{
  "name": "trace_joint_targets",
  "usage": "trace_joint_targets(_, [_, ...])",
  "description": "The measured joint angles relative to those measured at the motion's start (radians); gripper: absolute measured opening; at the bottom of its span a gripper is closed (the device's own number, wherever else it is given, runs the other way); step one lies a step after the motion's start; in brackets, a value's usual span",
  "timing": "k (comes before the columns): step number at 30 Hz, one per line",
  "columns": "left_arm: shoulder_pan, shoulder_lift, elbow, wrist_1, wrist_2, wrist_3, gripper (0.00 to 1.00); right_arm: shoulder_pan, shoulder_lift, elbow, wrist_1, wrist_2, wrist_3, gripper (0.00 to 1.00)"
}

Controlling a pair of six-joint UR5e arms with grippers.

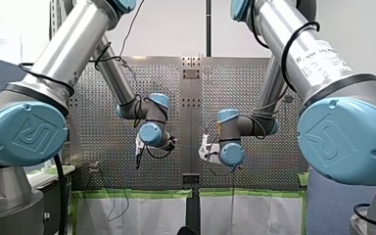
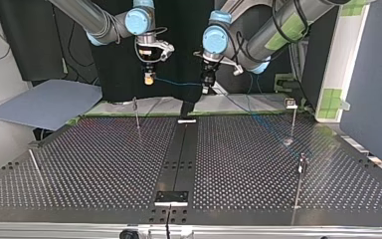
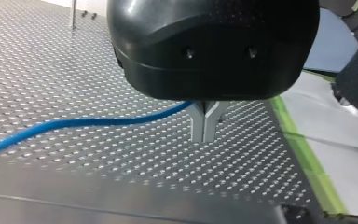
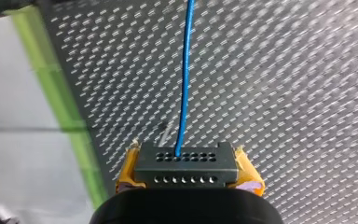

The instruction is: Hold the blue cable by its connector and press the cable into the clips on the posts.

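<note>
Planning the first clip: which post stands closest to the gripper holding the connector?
The post at the top view's left, just below my right gripper; the posts at its right stand much farther off.

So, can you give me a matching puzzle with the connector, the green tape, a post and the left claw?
1 connector; 2 green tape; 3 post; 4 my left claw.
a upright on the perforated table; b shut on the blue cable; c between yellow pads; d along the table's edge.
Pairs: 1-c, 2-d, 3-a, 4-b.
</note>
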Motion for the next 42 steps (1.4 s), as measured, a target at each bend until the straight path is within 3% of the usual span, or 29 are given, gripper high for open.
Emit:
trace_joint_targets(15, [-0.027, -0.076, 0.004, 0.082, 0.006, -0.003, 0.0, -0.054, 0.121, 0.139, -0.139, -0.006, 0.014, 0.0])
trace_joint_targets(22, [-0.035, -0.135, 0.012, 0.116, 0.006, -0.005, 0.0, -0.088, 0.125, 0.197, -0.202, -0.047, 0.064, 0.0])
trace_joint_targets(26, [-0.038, -0.163, 0.013, 0.12, 0.004, -0.006, 0.0, -0.106, 0.126, 0.199, -0.231, -0.06, 0.076, 0.0])
trace_joint_targets(36, [-0.054, -0.176, 0.043, 0.124, 0.001, -0.01, 0.0, -0.138, 0.126, 0.185, -0.314, -0.09, 0.073, 0.0])
trace_joint_targets(42, [-0.076, -0.219, 0.091, 0.102, -0.016, -0.015, 0.0, -0.156, 0.126, 0.182, -0.363, -0.093, 0.044, 0.0])
